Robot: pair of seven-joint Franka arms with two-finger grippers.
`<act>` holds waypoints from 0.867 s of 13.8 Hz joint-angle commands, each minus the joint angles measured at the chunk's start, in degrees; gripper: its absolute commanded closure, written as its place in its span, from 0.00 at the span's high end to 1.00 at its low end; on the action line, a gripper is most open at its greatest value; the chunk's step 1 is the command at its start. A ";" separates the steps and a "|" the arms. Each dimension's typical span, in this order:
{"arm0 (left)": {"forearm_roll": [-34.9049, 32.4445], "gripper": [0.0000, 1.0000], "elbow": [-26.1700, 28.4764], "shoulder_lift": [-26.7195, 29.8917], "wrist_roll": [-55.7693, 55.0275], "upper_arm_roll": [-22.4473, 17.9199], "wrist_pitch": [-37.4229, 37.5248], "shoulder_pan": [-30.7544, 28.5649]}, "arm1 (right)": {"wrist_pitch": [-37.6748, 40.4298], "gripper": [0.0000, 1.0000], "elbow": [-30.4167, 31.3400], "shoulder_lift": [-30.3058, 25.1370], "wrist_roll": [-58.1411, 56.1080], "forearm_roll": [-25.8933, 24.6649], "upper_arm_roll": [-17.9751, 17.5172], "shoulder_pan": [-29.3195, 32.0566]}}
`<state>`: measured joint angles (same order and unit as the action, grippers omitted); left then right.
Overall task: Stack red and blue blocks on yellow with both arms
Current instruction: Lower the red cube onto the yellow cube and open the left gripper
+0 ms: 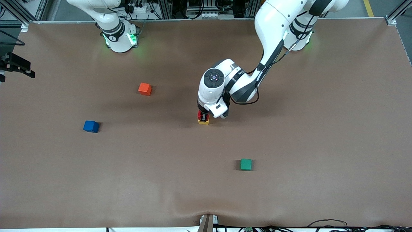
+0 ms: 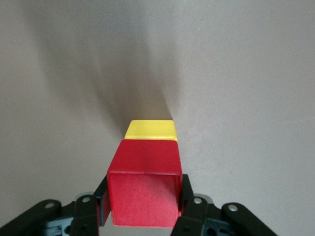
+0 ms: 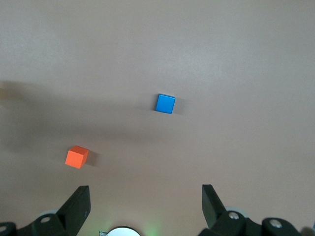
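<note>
The blue cube (image 1: 91, 126) is sat on the brown counter (image 1: 322, 145) toward the right arm's end, well apart from everything else. The orange-red cube (image 1: 145, 89) is found farther from the front camera than the blue one, a bit more toward the middle. Both are seen from high up in the right wrist view, where the right gripper (image 3: 146, 209) is held wide open with nothing in it, up over its own end of the counter; that arm is just waiting.

Around the middle, the left gripper (image 1: 203, 115) is clamped on the red cube (image 2: 142, 189), which is set right on top of the yellow cube (image 2: 150, 130). The green cube (image 1: 246, 164) is left alone nearer the front camera, toward the left arm's end.
</note>
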<state>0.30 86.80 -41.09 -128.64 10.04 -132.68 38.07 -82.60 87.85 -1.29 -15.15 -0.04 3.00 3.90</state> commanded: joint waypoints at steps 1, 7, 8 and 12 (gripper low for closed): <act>1.46 0.14 -1.28 -0.83 -0.91 -0.11 -0.91 0.17 | 0.16 1.00 0.56 -0.65 -0.76 -0.40 -0.54 0.93; 1.46 0.25 -1.37 -2.06 -0.56 -0.11 -1.00 -0.19 | 0.25 1.00 0.56 -0.65 -0.76 -0.40 -0.54 0.93; 1.46 0.39 -1.46 -2.32 -0.56 -0.11 -1.00 -0.10 | 0.25 1.00 0.56 -0.65 -0.76 -0.40 -0.54 0.93; 1.37 1.00 -1.55 -1.98 -0.04 -0.11 -1.09 -0.88 | 0.25 1.00 0.56 -0.65 -0.76 -0.40 -0.54 0.93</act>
<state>0.81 86.67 -42.03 -128.64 10.01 -132.95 37.70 -82.57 87.92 -1.29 -15.15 -0.04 3.01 3.92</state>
